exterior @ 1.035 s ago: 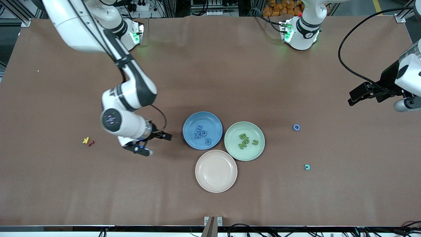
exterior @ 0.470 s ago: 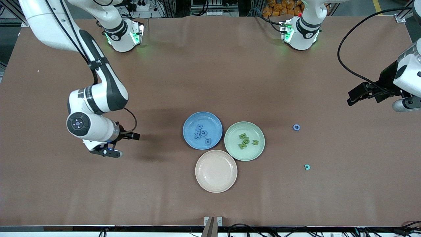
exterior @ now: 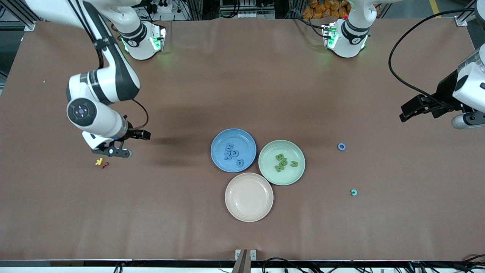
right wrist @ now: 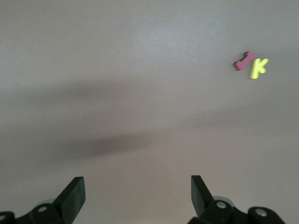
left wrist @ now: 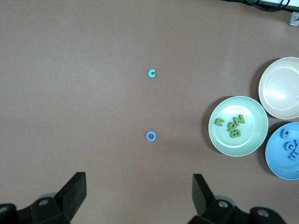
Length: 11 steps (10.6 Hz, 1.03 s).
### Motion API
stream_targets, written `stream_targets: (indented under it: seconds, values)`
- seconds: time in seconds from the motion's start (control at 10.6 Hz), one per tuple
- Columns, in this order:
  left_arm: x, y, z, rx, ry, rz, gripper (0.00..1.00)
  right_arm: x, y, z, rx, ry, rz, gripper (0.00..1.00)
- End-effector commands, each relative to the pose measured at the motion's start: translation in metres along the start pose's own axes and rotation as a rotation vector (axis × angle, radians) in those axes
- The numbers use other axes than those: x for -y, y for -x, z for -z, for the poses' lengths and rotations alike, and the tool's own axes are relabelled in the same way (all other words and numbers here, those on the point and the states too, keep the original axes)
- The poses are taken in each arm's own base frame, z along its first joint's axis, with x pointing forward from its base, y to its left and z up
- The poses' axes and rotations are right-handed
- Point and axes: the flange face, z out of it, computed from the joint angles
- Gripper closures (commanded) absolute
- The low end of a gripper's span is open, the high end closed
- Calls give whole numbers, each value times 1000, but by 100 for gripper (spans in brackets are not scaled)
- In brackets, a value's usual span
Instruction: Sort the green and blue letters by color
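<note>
Several blue letters (exterior: 232, 153) lie on the blue plate (exterior: 223, 138). Several olive green letters (exterior: 282, 162) lie on the green plate (exterior: 293, 149). A blue ring-shaped letter O (exterior: 341, 146) lies loose on the table toward the left arm's end, and it also shows in the left wrist view (left wrist: 151, 136). A turquoise letter c (exterior: 353, 192) lies nearer the front camera, and also shows in the left wrist view (left wrist: 152, 73). My right gripper (exterior: 127, 144) is open and empty over bare table next to the yellow and red letters. My left gripper (exterior: 416, 108) is open and empty, and waits at its end of the table.
An empty beige plate (exterior: 249, 197) touches the blue and green plates on their side nearer the front camera. A yellow K (exterior: 99, 162) and a red squiggle (exterior: 105, 165) lie together toward the right arm's end, and show in the right wrist view (right wrist: 258, 68).
My right gripper has moved from beside the blue plate toward the right arm's end of the table, open and empty throughout. The left arm has barely moved.
</note>
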Motion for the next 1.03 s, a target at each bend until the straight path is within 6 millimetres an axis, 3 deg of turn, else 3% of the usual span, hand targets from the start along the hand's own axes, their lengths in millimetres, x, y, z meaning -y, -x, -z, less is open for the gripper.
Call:
stream_targets:
  seconds: [0.0,0.19,0.47,0.94]
  values:
    - [0,2,2,-7,5,-22,0,-41,32,55,-32,25,102,0]
    - [0,2,2,-9,6,-22,0,-60,32,82,-48,27,112,0]
    - [1,2,3,-9,6,-21,0,-64,25,138,-80,22,136,0]
    - [1,2,2,-7,5,-21,0,-120,23,240,-119,-79,94,0]
